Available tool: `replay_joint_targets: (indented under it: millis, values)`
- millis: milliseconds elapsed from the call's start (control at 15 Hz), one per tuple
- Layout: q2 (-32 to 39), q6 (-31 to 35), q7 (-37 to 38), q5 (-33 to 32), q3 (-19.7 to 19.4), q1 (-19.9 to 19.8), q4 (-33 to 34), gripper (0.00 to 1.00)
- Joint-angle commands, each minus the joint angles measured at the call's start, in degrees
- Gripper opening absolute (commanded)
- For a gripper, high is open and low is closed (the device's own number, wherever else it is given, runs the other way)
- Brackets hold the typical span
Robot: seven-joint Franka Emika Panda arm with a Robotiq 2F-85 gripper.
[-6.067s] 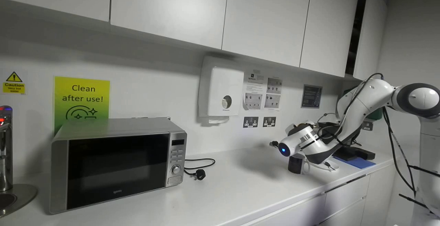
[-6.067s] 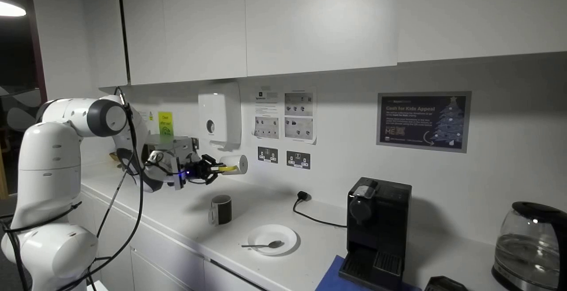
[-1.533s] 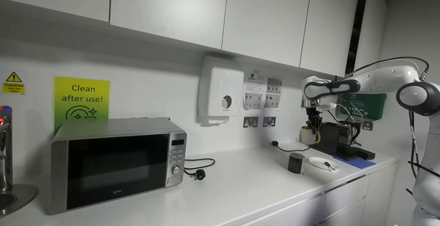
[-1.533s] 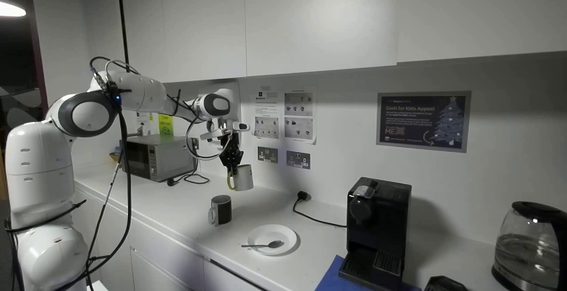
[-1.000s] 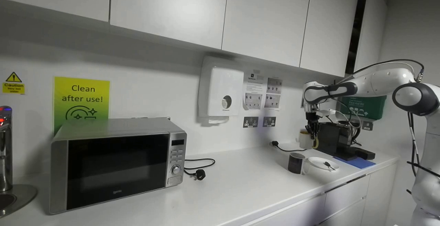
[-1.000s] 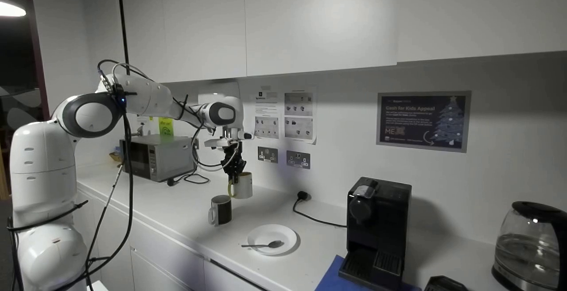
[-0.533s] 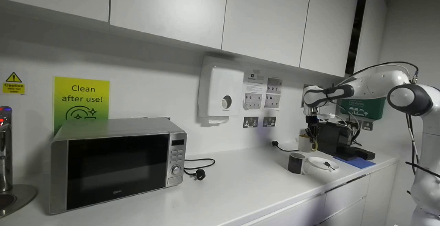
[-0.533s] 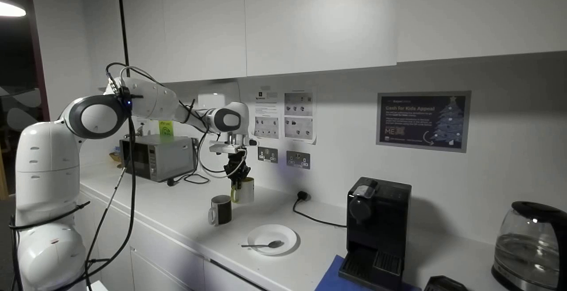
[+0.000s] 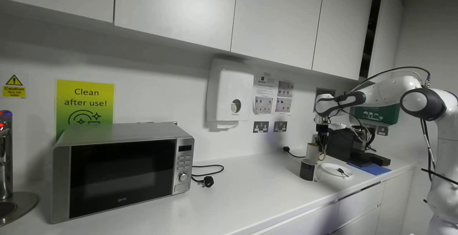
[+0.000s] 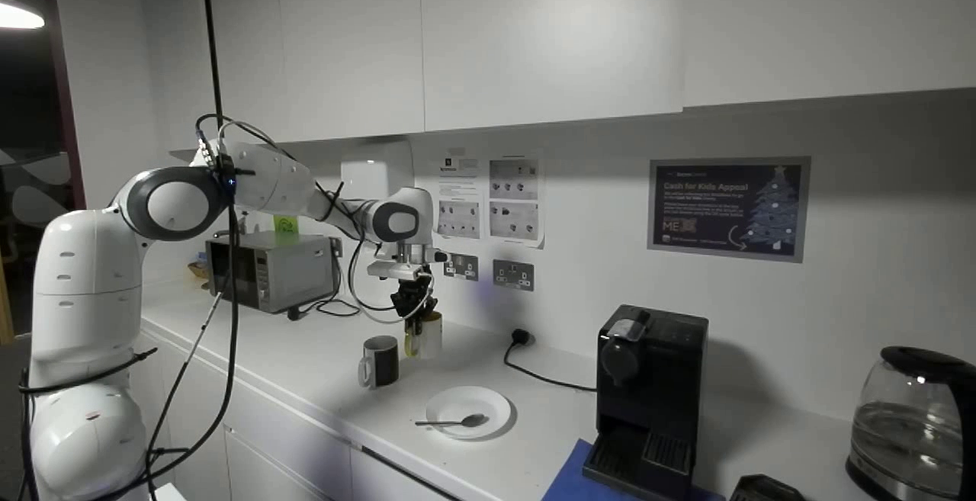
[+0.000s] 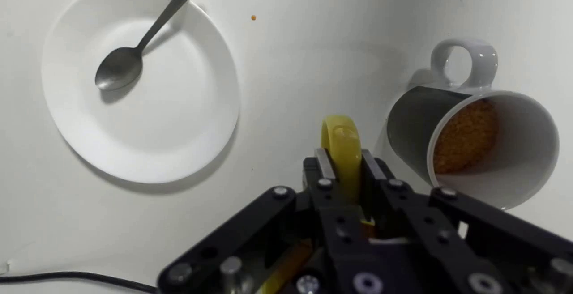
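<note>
1. In an exterior view, I've just brought the white mug (image 10: pixel 432 339) lower, upright in my gripper (image 10: pixel 415 325); I judge the lowering well along, but can't tell whether its base touches the surface (image 10: pixel 305 341). Seconds ago it was tipped sideways.
2. In an exterior view, it overlaps the dark mug (image 9: pixel 306 170); half a second ago it showed higher.
3. In the wrist view, my fingers (image 11: pixel 325 164) pinch its yellow handle (image 11: pixel 344 151), between plate (image 11: pixel 165 124) and dark mug.
</note>
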Motion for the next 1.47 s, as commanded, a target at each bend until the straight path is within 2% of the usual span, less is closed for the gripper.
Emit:
replay_joint_targets:
  millis: [0,600,1400]
  values:
    - [-1.2,4.7,-3.0,0.9,0.2,-0.9,-2.6,0.04]
    - [-1.2,11.4,-3.0,0.3,0.2,-0.9,-7.8,0.04]
    - [-0.7,16.1,-2.9,-0.6,0.1,-1.0,-11.8,0.04]
